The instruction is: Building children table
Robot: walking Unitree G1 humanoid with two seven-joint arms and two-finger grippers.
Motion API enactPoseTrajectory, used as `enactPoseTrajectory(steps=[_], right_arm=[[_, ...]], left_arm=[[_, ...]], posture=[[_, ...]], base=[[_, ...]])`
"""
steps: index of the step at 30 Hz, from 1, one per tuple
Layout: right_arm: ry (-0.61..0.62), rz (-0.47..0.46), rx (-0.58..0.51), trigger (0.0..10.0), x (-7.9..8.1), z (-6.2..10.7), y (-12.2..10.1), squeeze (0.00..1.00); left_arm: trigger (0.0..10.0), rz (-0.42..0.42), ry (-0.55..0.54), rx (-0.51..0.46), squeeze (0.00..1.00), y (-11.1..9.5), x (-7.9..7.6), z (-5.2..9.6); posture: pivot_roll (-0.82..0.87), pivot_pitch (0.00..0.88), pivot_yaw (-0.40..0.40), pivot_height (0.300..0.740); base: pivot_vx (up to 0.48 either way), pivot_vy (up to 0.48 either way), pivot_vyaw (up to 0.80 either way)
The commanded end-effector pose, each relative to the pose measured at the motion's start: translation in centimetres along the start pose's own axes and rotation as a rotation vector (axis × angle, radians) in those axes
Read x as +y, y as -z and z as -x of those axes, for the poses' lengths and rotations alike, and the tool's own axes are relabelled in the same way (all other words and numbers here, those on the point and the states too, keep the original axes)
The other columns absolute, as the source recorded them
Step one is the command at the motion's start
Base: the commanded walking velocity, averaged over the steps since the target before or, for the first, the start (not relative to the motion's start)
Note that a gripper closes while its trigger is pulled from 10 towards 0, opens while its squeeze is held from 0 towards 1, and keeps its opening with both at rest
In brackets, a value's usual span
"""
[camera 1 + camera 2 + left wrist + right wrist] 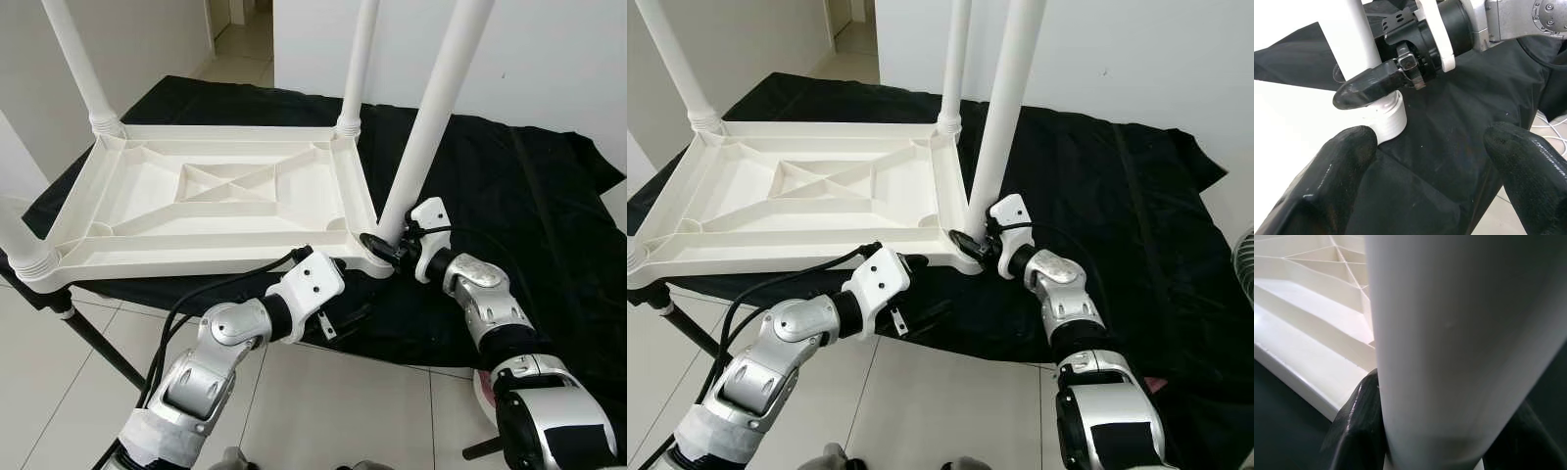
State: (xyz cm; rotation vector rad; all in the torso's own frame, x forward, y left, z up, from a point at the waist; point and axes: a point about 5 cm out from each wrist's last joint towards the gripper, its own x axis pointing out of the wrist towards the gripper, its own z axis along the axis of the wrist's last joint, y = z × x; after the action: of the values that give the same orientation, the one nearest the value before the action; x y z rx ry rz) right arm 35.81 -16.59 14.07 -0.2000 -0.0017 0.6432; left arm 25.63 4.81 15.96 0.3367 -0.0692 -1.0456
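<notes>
My right hand (384, 247) grips the white table leg (431, 122) at its base, centre frame, where it sits in the corner socket of the upturned white tabletop (211, 191) lying on a black cloth (529, 186). My left hand (1430, 161) hovers open just below that corner. The legs' tops are cut off by the frame.

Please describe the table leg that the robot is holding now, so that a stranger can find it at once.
A white tabletop lies upside down on a black cloth, with white legs standing up from its corners. The held leg rises from the near corner on the robot's right. The right gripper clamps its base.
</notes>
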Motion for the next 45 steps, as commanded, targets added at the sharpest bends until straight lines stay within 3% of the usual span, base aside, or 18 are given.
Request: enactPoseTrajectory(steps=[1,8,10,13,17,19,22,25,26,29,38,39,42,45], right_arm=[[0.059,-0.005,0.003,10.0,0.2,0.1,0.0,0.0],[0.206,-0.035,-0.043,10.0,2.0,0.3,-0.5,0.0],[0.344,-0.041,-0.039,10.0,3.5,0.5,-0.4,0.0],[0.399,-0.056,-0.037,10.0,4.0,0.6,-0.3,0.0],[0.569,-0.078,-0.014,10.0,5.5,1.0,0.0,0.0],[0.569,-0.078,-0.014,10.0,5.5,1.0,0.0,0.0],[0.627,-0.12,-0.01,10.0,6.7,1.0,-0.3,0.0],[0.626,-0.129,-0.023,10.0,6.6,1.3,-0.8,0.0],[0.624,-0.133,-0.024,10.0,6.7,1.4,-0.9,1.0],[0.621,-0.134,-0.025,10.0,6.7,1.4,-0.9,1.0],[0.396,-0.147,-0.022,10.0,6.6,0.9,-1.2,0.98],[0.329,-0.111,-0.004,10.0,6.2,1.0,-1.1,0.0],[0.239,-0.087,0.025,10.0,5.3,1.1,-0.5,0.0],[0.108,0.005,0.024,10.0,4.6,1.3,-0.3,0.0]], left_arm=[[10.0,-0.006,-0.051,0.015,0.0,0.3,0.1,0.0],[10.0,0.002,-0.049,0.015,0.0,0.4,-0.2,0.0],[10.0,0.004,-0.046,0.016,0.0,0.4,-0.2,-0.1],[10.0,0.003,-0.045,0.016,0.0,0.4,-0.2,-0.1],[10.0,0.004,-0.044,0.018,0.0,0.5,-0.2,0.0],[10.0,0.004,-0.044,0.018,0.0,0.5,-0.2,0.0],[10.0,0.008,-0.044,0.018,0.0,0.5,-0.4,0.0],[10.0,0.009,-0.044,0.018,0.0,0.5,-0.3,0.0],[10.0,0.008,-0.043,0.017,0.0,0.5,-0.4,0.0],[10.0,0.007,-0.043,0.017,0.0,0.5,-0.4,0.0],[10.0,0.005,-0.039,0.014,0.0,0.4,-0.4,-0.1],[10.0,0.005,-0.038,0.014,0.0,0.4,-0.4,-0.2],[10.0,0.004,-0.038,0.012,0.0,0.4,-0.4,-0.2],[10.0,0.003,-0.037,0.009,0.0,0.4,-0.4,-0.3]], posture=[[-0.04,0.04,-0.013,0.74],[-0.05,0.047,-0.013,0.74],[-0.05,0.049,-0.011,0.74],[-0.05,0.049,-0.011,0.74],[-0.05,0.054,-0.012,0.74],[-0.05,0.054,-0.012,0.74],[-0.05,0.055,-0.011,0.74],[-0.06,0.055,-0.01,0.74],[-0.06,0.052,-0.011,0.74],[-0.06,0.052,-0.011,0.74],[-0.06,0.041,-0.017,0.74],[-0.06,0.041,-0.017,0.74],[-0.06,0.035,-0.021,0.74],[-0.06,0.035,-0.021,0.74]], base=[[0.0,0.0,0.0],[0.0,0.0,0.0],[0.0,0.0,0.0],[0.0,0.0,0.0],[0.0,0.0,0.0],[0.0,0.0,0.0],[0.0,0.0,0.0],[0.0,0.0,0.0],[0.0,0.0,0.0],[0.0,0.0,0.0],[0.0,0.0,0.0],[0.0,0.0,0.0],[0.0,0.0,0.0],[0.0,0.0,0.0]])
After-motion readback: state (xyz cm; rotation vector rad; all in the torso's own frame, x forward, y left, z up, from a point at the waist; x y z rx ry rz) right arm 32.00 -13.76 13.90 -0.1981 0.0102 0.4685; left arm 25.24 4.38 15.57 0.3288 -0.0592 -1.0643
